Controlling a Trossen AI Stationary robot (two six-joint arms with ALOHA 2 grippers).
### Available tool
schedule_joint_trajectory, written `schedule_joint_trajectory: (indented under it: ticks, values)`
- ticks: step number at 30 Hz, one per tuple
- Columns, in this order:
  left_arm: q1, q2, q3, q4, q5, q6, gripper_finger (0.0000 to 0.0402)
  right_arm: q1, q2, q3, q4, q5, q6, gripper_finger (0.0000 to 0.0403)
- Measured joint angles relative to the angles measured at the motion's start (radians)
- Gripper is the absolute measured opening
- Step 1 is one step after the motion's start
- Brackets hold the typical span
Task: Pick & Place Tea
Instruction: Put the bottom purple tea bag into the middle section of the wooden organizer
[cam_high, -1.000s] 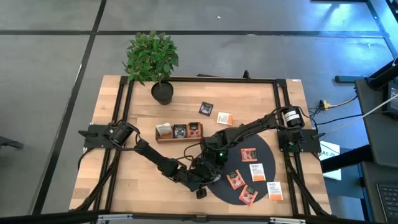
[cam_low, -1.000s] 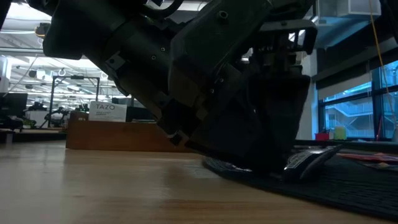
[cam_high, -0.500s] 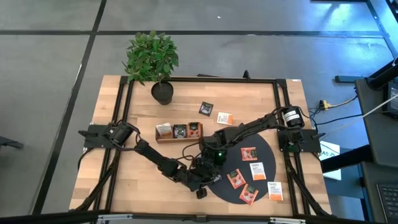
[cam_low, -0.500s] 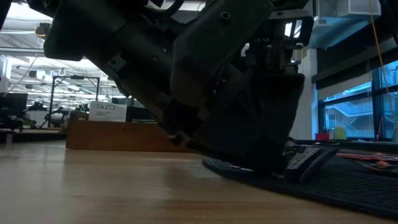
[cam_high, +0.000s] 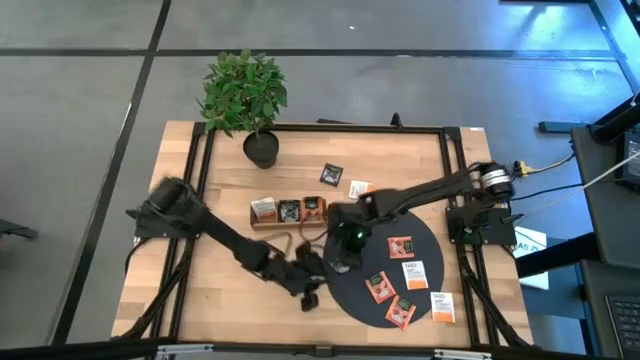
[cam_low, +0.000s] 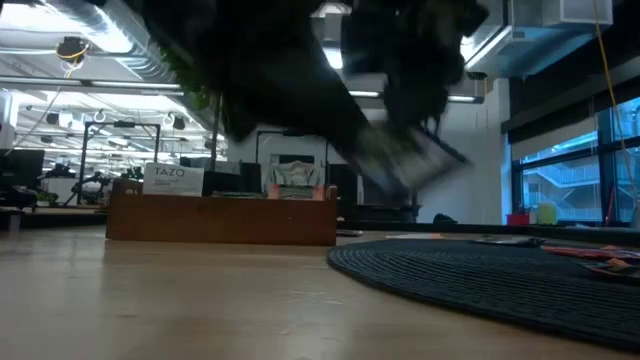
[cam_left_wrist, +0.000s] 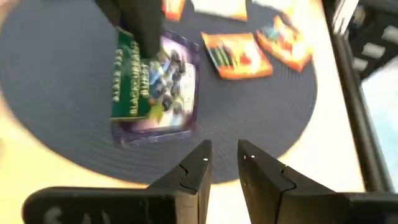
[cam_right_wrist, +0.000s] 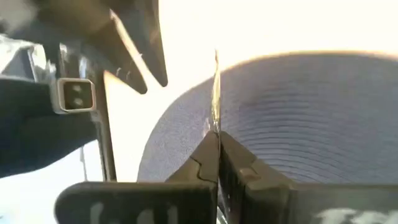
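Right gripper (cam_right_wrist: 217, 146) pinching dark sachet (cam_left_wrist: 155, 87) edge-on above mat (cam_high: 420, 300); tray (cam_high: 288, 222) partly stocked; several sachets left on mat and table.

My right fingers (cam_right_wrist: 218, 163) pinch one dark sachet (cam_left_wrist: 155, 87) with a green side panel, held edge-up above the near-left part of the black mat (cam_high: 435, 232). Five more sachets lie flat on or beside the mat: red-orange ones (cam_high: 400, 246) and white ones with orange print (cam_high: 414, 274). Two others lie on the bare tabletop (cam_high: 230, 165) beyond the tray, one dark (cam_high: 331, 174), one white and orange (cam_high: 358, 187). The wooden tray (cam_high: 287, 222) holds three sachets standing upright, one per compartment.
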Motion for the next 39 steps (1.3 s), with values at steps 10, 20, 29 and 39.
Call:
schedule_joint_trajectory:
  ticks: [10, 20, 29, 39]
  values:
    - [-0.014, -0.417, -0.198, 0.039, -0.015, 0.037, 0.0072, -0.011, -0.205, 0.001, 0.226, 0.260, -0.102, 0.0004]
    - [-0.020, -0.564, -0.218, 0.046, -0.032, 0.152, 0.0073, -0.030, -0.178, 0.001, 0.502, 0.252, -0.241, 0.0004]
    - [-0.007, -0.567, -0.218, 0.106, -0.041, 0.158, 0.0073, -0.030, -0.154, -0.001, 0.508, 0.226, -0.289, 0.0004]
    - [0.052, -0.567, -0.218, 0.107, -0.055, 0.122, 0.0123, -0.030, -0.155, -0.001, 0.404, 0.177, -0.298, 0.0004]
